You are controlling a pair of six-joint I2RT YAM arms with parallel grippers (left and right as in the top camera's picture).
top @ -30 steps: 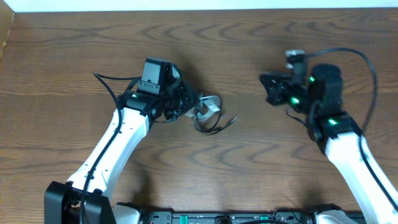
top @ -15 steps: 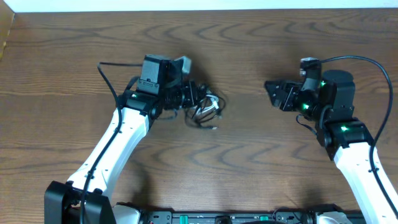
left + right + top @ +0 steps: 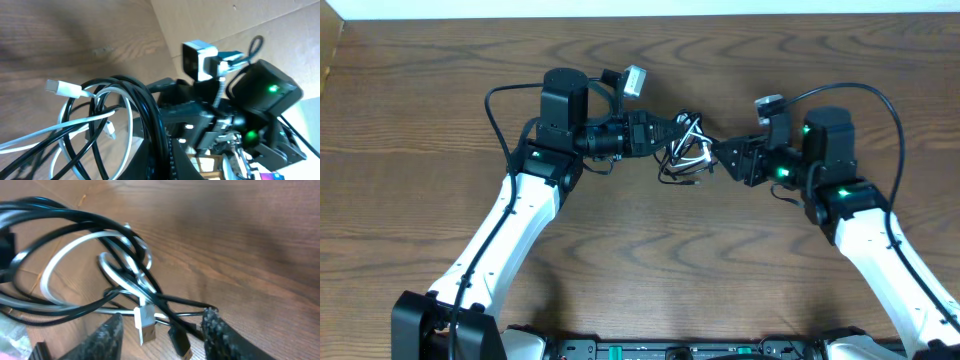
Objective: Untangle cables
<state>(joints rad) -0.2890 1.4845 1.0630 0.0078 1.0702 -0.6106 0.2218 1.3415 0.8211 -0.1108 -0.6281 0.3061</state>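
- Presently my left end effector (image 3: 665, 138) is clenched on the tangled black cable (image 3: 152, 112) and white cable (image 3: 64, 89), which are bunched in loops over the middle of the worktop (image 3: 650, 250).
- My right end effector (image 3: 162, 332) gapes wide, with its 2 fingertips (image 3: 107, 335) on either side of the loops' dangling plug ends.

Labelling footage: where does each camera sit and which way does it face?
Overhead: above the brown wooden table, facing down; white left arm, right arm, thin black and white cables between.
Left wrist: on the left arm, facing the right arm past the cables.
Right wrist: looks between the right tool's fingers.
All share the cables.
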